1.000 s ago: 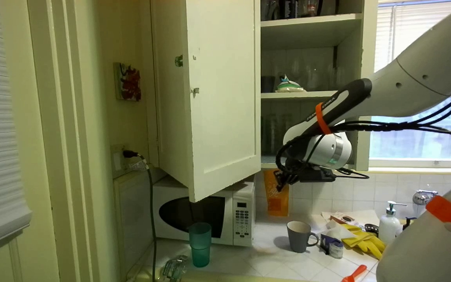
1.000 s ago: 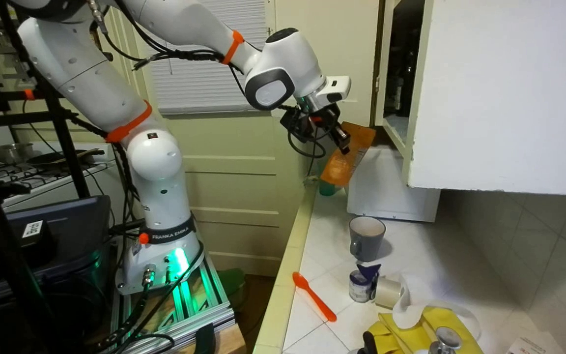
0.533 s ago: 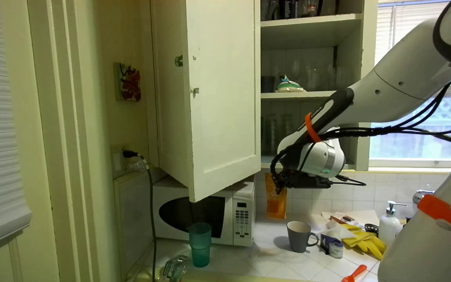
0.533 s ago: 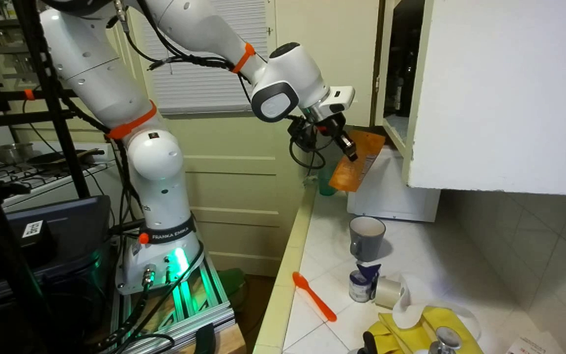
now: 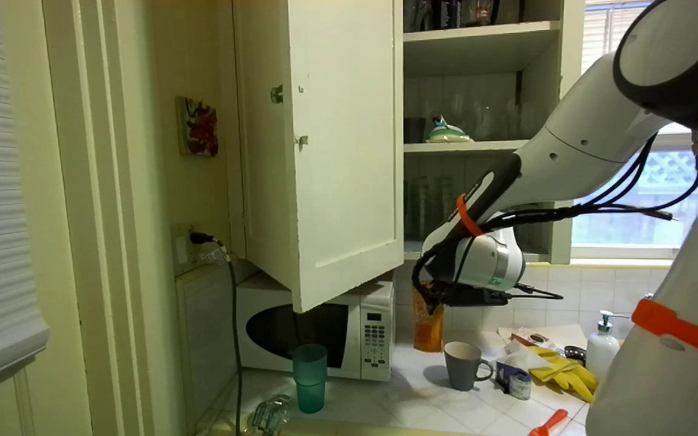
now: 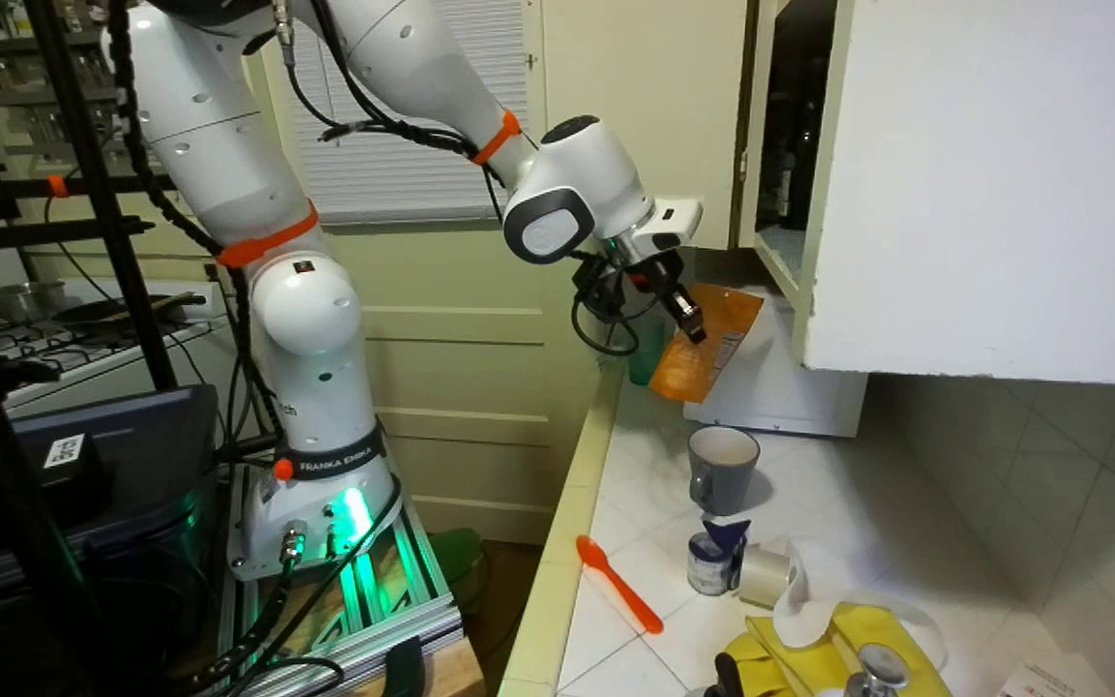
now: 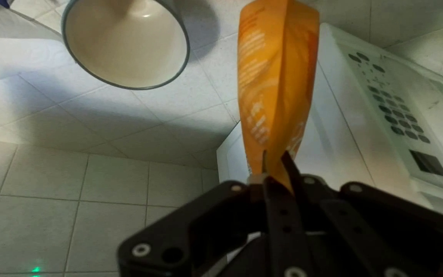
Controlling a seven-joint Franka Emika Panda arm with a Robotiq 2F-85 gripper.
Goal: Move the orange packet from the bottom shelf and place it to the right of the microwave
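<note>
- Your jaws are clenched on one end of the orange packet [image 7: 277, 80]; the wrist view shows that end drawn narrow between them.
- The packet hangs to the right of the microwave [image 5: 343, 336] as an exterior view faces it; in the wrist view it lies between the microwave and the grey mug [image 5: 463, 366].
- Your move turns on this: the packet's long axis runs onward from the jaws, so its free end lies below them and should meet the surface [image 5: 397, 402] first.
- That axis is not plumb. In an exterior view it slants, the free end leaning toward the yellow edging [image 6: 559, 576], so you would do well to straighten it before contact.
- The free end looks raised off the surface, though you can't read the gap well.
- Carrying looks nearly done, I judge; setting down and letting go are left to you.
- Drift toward the grey mug and you could knock it; let go on a slant and the packet may slump.
</note>
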